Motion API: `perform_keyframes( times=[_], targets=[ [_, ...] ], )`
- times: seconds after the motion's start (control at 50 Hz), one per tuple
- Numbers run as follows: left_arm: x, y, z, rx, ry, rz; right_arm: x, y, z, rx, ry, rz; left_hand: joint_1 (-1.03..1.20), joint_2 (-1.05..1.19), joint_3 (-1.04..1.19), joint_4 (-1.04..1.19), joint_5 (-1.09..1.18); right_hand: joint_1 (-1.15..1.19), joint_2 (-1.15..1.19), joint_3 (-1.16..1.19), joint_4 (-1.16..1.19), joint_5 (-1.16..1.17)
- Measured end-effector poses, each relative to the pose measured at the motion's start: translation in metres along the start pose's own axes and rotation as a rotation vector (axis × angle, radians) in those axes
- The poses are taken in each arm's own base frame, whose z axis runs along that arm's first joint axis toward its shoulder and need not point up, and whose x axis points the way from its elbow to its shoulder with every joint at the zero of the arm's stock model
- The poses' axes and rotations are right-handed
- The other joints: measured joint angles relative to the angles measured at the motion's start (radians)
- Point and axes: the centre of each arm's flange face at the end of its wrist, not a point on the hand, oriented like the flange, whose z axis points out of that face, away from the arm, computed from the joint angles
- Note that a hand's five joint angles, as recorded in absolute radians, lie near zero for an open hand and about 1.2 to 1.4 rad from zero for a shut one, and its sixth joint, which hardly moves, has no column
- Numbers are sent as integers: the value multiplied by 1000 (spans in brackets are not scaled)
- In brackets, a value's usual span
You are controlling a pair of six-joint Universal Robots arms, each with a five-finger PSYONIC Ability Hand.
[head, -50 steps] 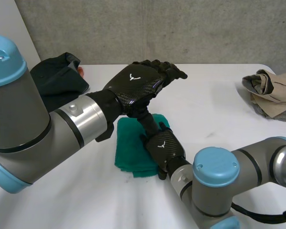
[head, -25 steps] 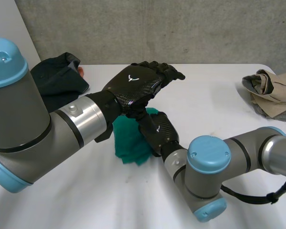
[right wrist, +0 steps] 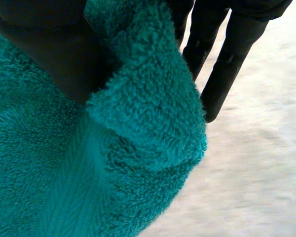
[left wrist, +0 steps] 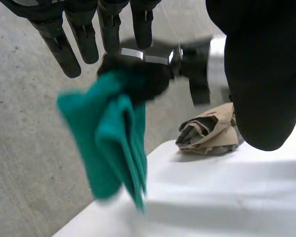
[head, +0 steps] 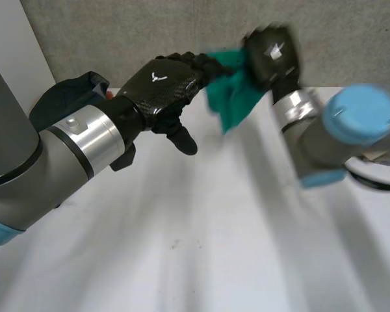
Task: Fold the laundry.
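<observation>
A folded green towel hangs in the air above the table's far side, pinched at its top by my right hand. In the right wrist view the thumb and fingers clamp the towel's thick fold. From the left wrist the towel dangles off the right hand, just past my left fingertips. My left hand hovers over the table beside the towel, fingers straight and holding nothing.
A crumpled beige garment lies on the white table at its far right. A dark garment sits at the far left behind my left arm. A grey wall runs behind the table.
My right hand closed on the green towel, lifted it off the table and swung it up and away to the far side. The left hand shifted slightly left.
</observation>
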Motion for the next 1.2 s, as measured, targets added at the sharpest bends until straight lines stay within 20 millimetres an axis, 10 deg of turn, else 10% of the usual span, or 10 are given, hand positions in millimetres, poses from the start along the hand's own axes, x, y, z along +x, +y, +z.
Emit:
perform_keyframes(
  times=[0.2,0.32,0.42,0.54,0.64,0.92,1.2],
  targets=[
    [1,-5,1,16,5,9,160,11,29,85,266,-97,0,0,0,0,0,0,0,5,0,1],
    [4,1,1,-2,13,2,252,83,10,17,304,-104,0,0,0,0,0,0,0,10,1,1],
    [5,11,3,-28,17,-9,289,161,-26,-92,264,-80,0,0,0,0,0,0,0,10,3,1],
    [5,22,6,-56,21,-22,316,231,-84,-224,230,-56,0,0,0,0,0,0,0,16,4,18],
    [5,25,7,-62,23,-26,321,247,-112,-277,168,-43,0,0,0,0,0,0,0,17,4,47],
    [12,23,6,-57,38,-28,323,217,-117,-267,59,-55,0,0,0,0,0,-125,-216,-216,-251,-192],
    [20,18,4,-48,57,-28,358,183,-146,-342,195,-54,0,0,0,0,0,-830,-938,-943,-979,-904]
  ],
)
